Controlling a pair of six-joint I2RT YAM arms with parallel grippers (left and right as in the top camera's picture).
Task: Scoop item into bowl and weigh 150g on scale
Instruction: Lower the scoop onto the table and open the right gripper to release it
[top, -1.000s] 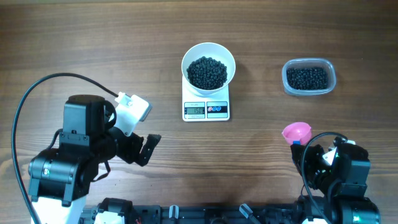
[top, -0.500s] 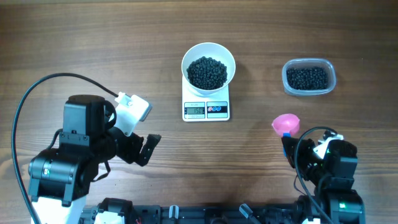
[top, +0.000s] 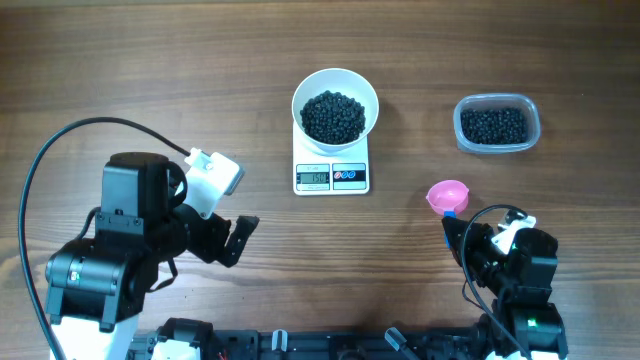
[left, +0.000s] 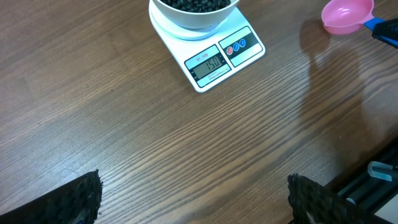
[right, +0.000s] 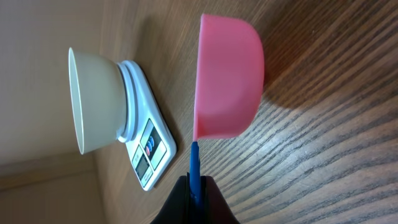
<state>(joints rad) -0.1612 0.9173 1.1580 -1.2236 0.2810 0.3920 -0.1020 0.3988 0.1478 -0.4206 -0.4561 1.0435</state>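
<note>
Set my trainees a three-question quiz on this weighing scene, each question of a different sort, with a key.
1. True or false: the bowl stands on the table beside the scale.
2. Choose one. The jaws of the right gripper are: A open and empty; B shut on the handle of the pink scoop; C shut on the bowl's rim.
3. Fill in: the scale's display reads ___.
Key: 1 false, the bowl sits on the scale; 2 B; 3 150.
</note>
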